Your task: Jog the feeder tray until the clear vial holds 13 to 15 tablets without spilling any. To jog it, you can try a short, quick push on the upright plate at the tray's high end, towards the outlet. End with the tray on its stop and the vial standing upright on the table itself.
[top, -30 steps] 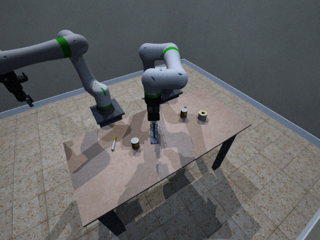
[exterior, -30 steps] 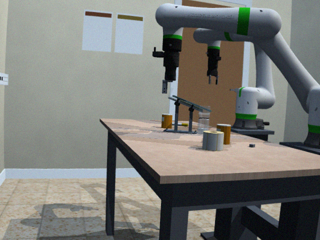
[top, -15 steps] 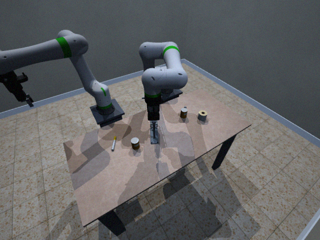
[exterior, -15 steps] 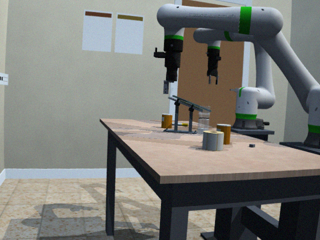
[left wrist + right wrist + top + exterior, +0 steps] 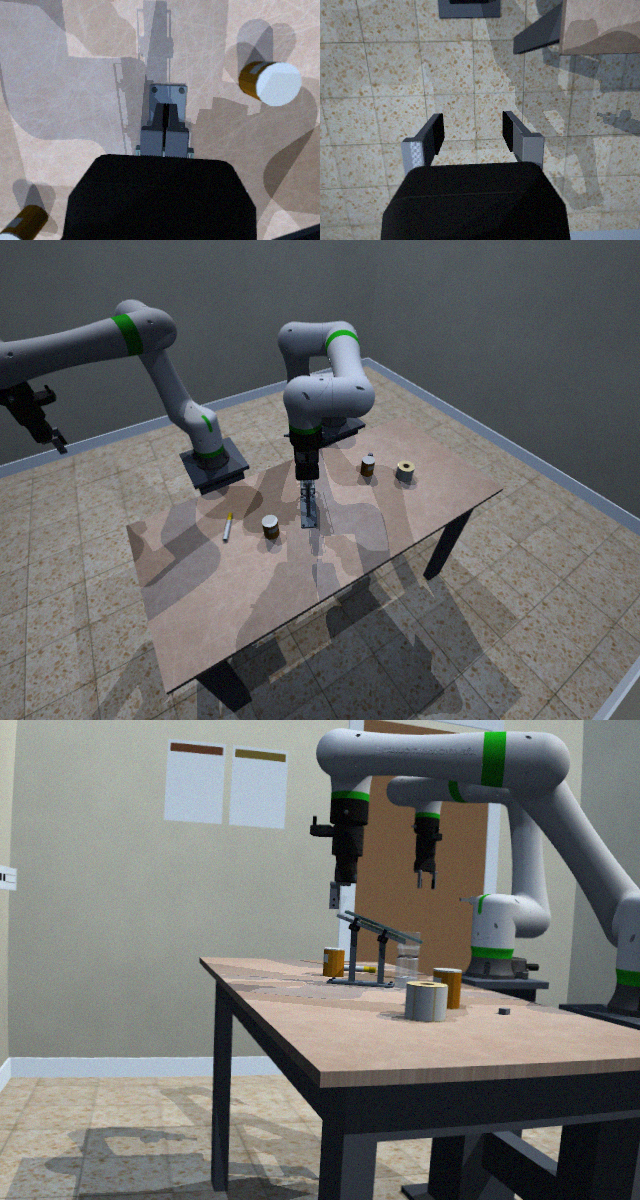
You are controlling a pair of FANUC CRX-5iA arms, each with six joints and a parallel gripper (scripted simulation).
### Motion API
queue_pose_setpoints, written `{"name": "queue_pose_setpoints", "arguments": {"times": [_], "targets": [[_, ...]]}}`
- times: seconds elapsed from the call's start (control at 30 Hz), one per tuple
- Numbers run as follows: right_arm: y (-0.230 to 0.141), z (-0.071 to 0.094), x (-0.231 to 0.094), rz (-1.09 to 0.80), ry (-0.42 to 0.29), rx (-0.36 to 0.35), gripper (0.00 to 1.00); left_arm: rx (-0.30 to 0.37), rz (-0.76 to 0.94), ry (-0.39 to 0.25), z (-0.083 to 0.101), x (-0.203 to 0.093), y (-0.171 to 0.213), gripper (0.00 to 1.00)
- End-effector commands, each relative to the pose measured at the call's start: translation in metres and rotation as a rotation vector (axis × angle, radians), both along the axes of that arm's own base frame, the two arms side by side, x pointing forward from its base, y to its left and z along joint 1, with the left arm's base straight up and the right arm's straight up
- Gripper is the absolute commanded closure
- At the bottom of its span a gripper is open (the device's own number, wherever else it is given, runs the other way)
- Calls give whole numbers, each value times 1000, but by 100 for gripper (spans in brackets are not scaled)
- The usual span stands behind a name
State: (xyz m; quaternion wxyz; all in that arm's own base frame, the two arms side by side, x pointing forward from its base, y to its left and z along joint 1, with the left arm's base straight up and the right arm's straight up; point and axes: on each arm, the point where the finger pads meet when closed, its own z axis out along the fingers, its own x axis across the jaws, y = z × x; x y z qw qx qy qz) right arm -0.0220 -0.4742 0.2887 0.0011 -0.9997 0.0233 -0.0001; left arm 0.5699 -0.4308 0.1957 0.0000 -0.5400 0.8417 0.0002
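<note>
The feeder tray slopes on a two-post stand. Its low end reaches the clear vial, which stands upright on the table. The tablets and their count cannot be made out, nor whether the tray sits on its stop. My left gripper is shut and empty, pointing down just outside and slightly above the tray's high end; no contact shows. My right gripper is open and empty, high up and away from the tray, over the floor.
One amber bottle stands beside the stand, near a pen. Another amber bottle stands on the other side, near a label roll and a small dark block.
</note>
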Motion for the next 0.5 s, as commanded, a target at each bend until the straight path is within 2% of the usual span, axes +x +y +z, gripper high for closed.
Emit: {"name": "queue_pose_setpoints", "arguments": {"times": [0.0,0.47], "targets": [[0,1,0,0,0,-2,0,-2,0,-2,2,-1,0,100],[0,1,0,0,0,-2,0,-2,0,-2,3,2,-2,100]]}}
